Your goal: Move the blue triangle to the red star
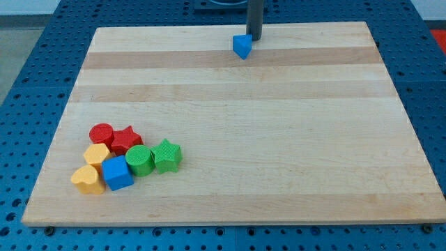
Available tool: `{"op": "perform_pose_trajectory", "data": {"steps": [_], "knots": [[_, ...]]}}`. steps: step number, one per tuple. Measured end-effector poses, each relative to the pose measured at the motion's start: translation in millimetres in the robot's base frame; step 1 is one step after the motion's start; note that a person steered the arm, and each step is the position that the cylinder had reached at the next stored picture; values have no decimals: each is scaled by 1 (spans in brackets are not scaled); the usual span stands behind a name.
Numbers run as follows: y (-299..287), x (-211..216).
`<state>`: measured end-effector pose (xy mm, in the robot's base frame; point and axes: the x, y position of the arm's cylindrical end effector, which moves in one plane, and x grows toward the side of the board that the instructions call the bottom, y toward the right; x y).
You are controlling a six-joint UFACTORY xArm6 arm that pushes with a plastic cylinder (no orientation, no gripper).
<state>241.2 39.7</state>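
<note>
Blue triangle [242,46] sits top centre of the tabletop [279,125], my tip [255,39] touching its upper right; no gripper fitted, nothing held. Red star [127,139] lies lower left.

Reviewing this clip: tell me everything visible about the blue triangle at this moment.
The blue triangle is a small, solid blue wedge-shaped block, plastic by its look, with a lighter top face and darker sides. It sits flat on the wooden board near the view's top edge, slightly right of centre. My tip stands just to its upper right, touching or nearly touching it. No other block is near; the red star lies far off at the view's lower left.
</note>
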Motion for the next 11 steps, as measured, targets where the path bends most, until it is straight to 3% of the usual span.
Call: {"op": "perform_pose_trajectory", "data": {"steps": [2,8,11], "knots": [[-25,59],[-127,169],[-164,196]]}}
